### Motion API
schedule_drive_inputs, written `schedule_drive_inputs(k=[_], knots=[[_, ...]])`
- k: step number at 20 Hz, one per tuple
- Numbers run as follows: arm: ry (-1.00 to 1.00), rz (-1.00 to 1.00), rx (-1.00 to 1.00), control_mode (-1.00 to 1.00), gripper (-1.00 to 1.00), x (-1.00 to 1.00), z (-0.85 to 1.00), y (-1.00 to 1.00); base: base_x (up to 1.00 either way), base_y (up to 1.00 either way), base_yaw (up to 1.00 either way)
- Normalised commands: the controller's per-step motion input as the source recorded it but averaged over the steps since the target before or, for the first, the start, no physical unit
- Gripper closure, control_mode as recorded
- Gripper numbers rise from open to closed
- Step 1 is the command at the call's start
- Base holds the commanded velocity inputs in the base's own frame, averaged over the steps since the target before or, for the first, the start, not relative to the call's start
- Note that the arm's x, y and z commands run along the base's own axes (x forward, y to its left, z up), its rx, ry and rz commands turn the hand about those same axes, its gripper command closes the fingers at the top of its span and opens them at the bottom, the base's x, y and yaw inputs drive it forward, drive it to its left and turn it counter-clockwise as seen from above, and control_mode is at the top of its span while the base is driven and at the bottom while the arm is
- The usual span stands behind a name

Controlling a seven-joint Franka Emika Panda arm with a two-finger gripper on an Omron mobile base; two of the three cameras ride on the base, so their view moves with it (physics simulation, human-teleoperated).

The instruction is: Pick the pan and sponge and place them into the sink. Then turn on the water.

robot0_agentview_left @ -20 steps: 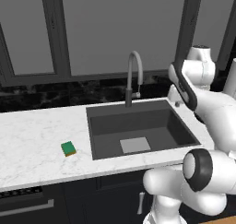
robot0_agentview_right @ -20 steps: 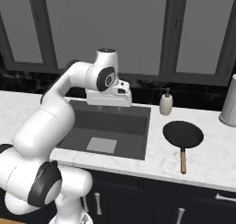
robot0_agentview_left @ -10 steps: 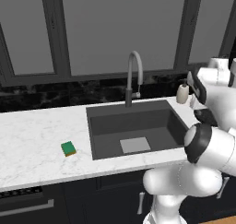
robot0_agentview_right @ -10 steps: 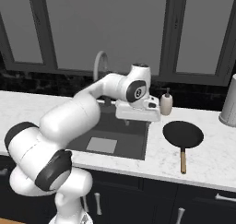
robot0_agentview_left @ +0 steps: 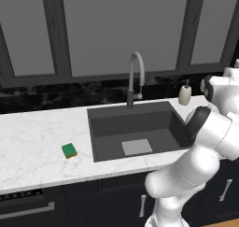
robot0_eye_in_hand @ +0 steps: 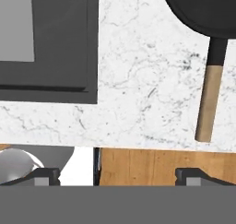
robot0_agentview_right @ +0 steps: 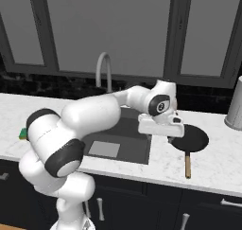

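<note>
While gripper (robot0_eye_in_hand: pixel 117 174) hangs spread over counter (robot0_eye_in_hand: pixel 147 94), pan (robot0_agentview_right: pixel 189 138) near soap bottle (robot0_agentview_left: pixel 185 93), sponge (robot0_agentview_left: pixel 69 150) beyond sink (robot0_agentview_left: pixel 135 128).

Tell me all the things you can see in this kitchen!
pan: one, black with a wooden handle, on the counter right of the sink
sponge: one, green on orange, on the counter left of the sink
sink: one, dark grey, set in the counter, a lighter square on its floor
faucet: one, grey, arched, behind the sink, no water running
soap bottle: one, beige, by the sink's back right corner
canister: one, grey, far right of the counter
counter: one, white marble
windows: grey, dark frames, behind the counter
gripper: one, dark tips apart, over the counter edge near the pan's handle
</note>
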Motion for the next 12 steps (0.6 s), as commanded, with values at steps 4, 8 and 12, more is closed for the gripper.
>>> schedule_drive_inputs(k=[4, 8, 12], knots=[[0.01, -0.03, 0.04, -1.00, -1.00, 0.00, -0.03, -0.33, 0.00, 0.00, 0.00], [0.02, -0.01, 0.05, -1.00, -1.00, 0.02, -0.10, -0.37, 0.00, 0.00, 0.00], [0.04, 0.00, 0.06, -1.00, -1.00, 0.10, -0.24, -0.47, 0.00, 0.00, 0.00]])
